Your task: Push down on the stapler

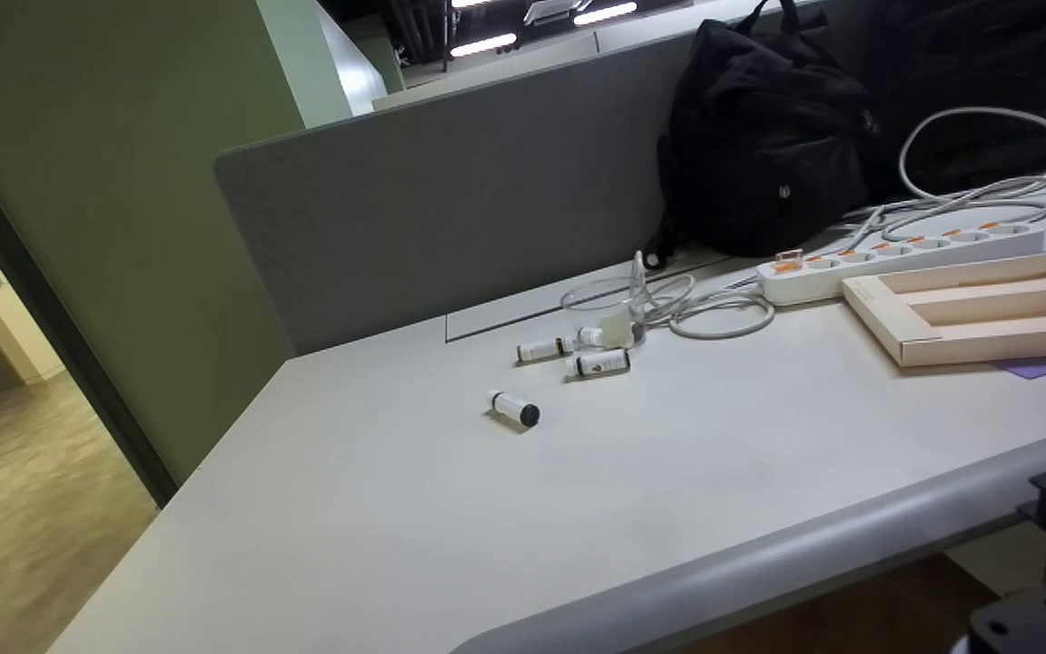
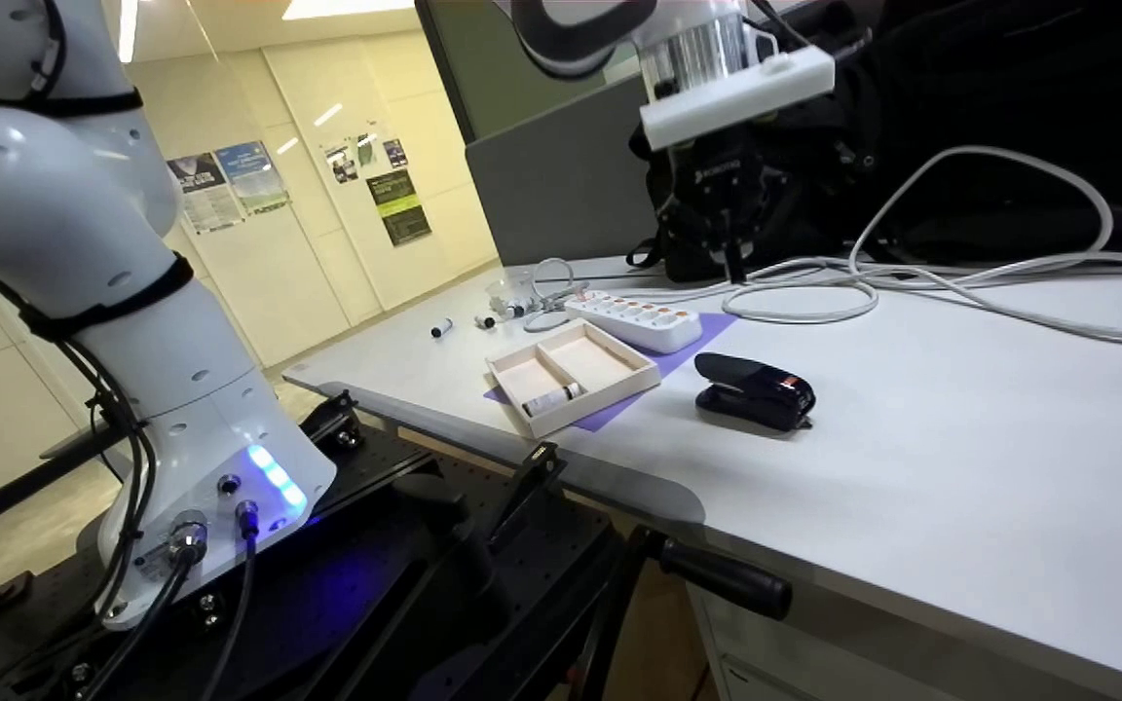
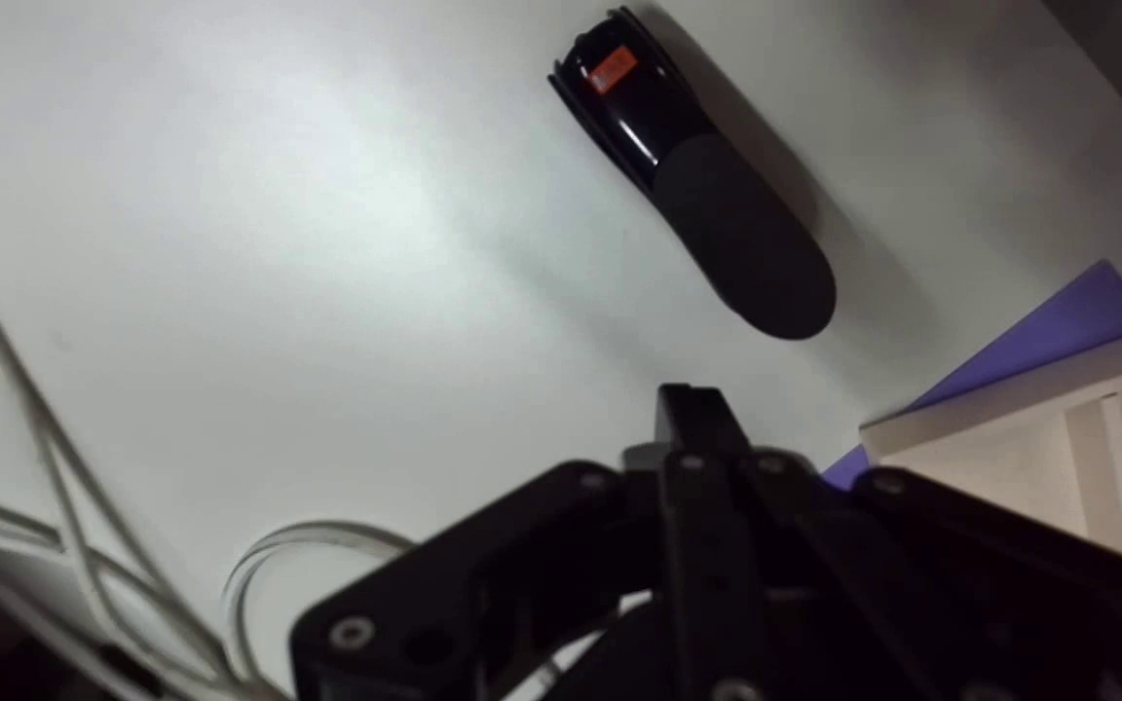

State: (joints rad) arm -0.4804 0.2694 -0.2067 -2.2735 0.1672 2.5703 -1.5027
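Stapler [image 2: 754, 391]: one, black, lying base-down on the white table [image 2: 960, 419] near the pale tray [image 2: 610, 393]; its matte handle end faces the tray, and the opposite end is marked with orange.
Gripper [image 3: 703, 421]: one, raised above the table and apart from the stapler, its two fingers pressed together.
Tray contents: two compartments counted, with one vial [image 2: 551, 399] lying in one of them.
Purple sheet [image 2: 715, 331]: one, partly under the tray.
Power strip [image 1: 800, 289]: one, white, just beside the tray; whether they touch cannot be told.
Loose vials [image 1: 515, 409]: three counted on the table, one set apart and two near each other beside the clear cup [image 1: 638, 313].
Cup count: one, with a white piece at it too unclear to name.
Cables [image 2: 980, 151]: pale loops in all three views; their number cannot be told.
Black bags [image 1: 764, 154]: two, side by side toward the back of the table.
Partition [image 1: 450, 200]: one, grey, along the back edge.
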